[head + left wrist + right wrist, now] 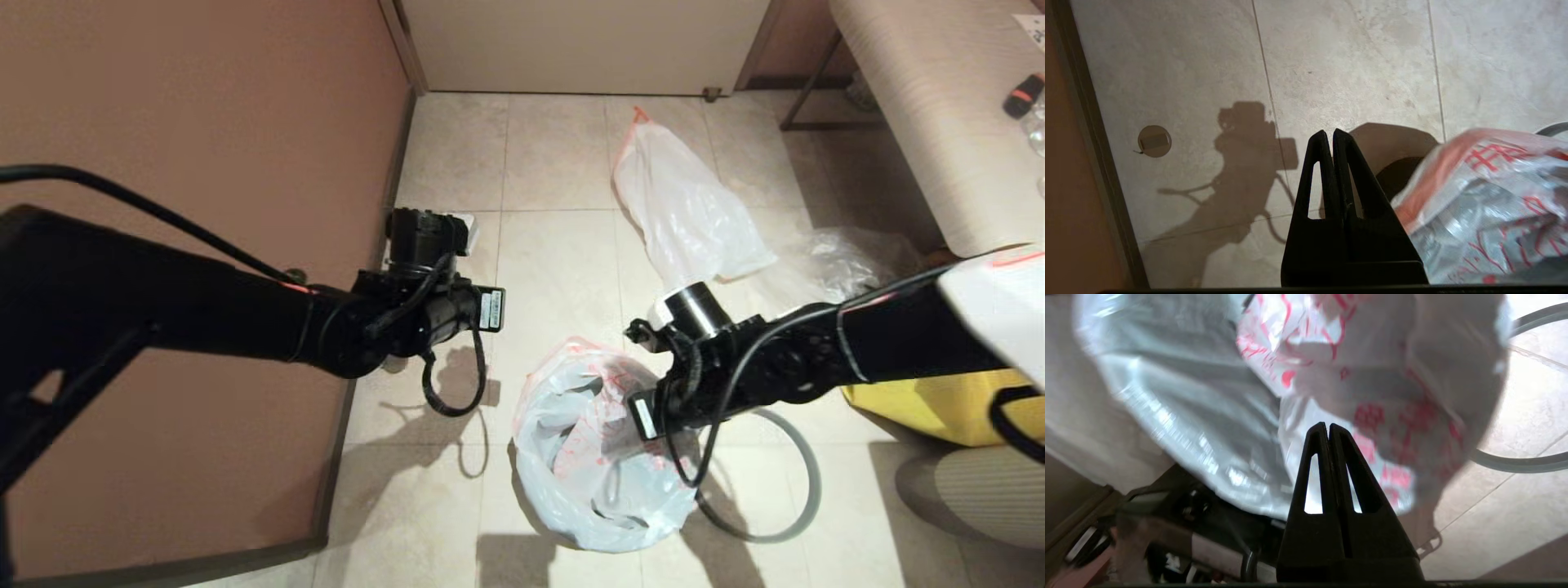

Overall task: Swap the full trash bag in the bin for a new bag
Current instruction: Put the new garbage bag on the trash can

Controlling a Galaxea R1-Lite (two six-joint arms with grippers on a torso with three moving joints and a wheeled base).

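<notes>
The new bag (596, 457), translucent white with red print, is draped open over the bin and hangs down its outside. The bin itself is hidden under the plastic. The grey hoop (808, 490) lies on the floor, right of the bin. Further back, the full trash bag (686, 204) lies on its side on the tiles. My right gripper (1327, 425) hovers shut over the new bag's (1331, 375) right edge, with no plastic seen between the fingers. My left gripper (1329, 132) is shut and empty above bare tiles, left of the bin.
A clear crinkled bag (849, 253) lies right of the full bag, and a yellow tote (939, 408) stands at the right. A table (922, 106) fills the back right. The brown wall (204, 122) runs along the left, with a round floor fitting (1154, 141) near its base.
</notes>
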